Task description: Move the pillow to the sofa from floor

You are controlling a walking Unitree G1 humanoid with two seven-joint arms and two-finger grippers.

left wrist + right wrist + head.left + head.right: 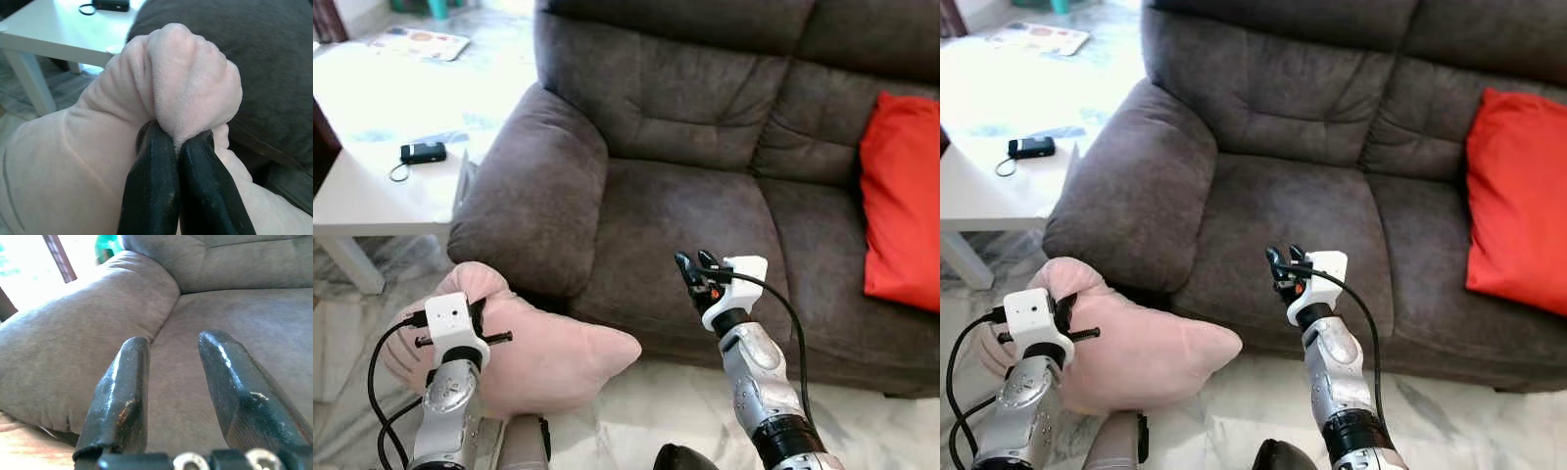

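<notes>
Pillow (548, 357): pale pink, plush, lifted by one bunched corner. It hangs in front of the sofa's (685, 211) left armrest, below the level of the seat cushion, its far corner pointing toward the seat front.

My left gripper (171, 147): fingers pressed together on a puckered fold of the pillow; the wrist view shows fabric bulging above the black fingertips. It sits low, just beside the armrest's front.

My right gripper (695, 274): fingers parted with a plain gap between them, holding nothing. It is raised over the front edge of the left seat cushion, pointing toward the armrest and seat; not touching the pillow.

Sofa: dark grey-brown fabric, two seat cushions, padded backs.

Red cushion (901, 201): propped upright against the back at the sofa's right end.

Table (372, 186): white, low, standing just to the left of the armrest. A small black device (423, 152) with a looped cord lies near its right edge.

Floor (666, 411): pale marbled tile along the sofa front.

Printed mat (421, 41): lying on the floor well beyond the table.
</notes>
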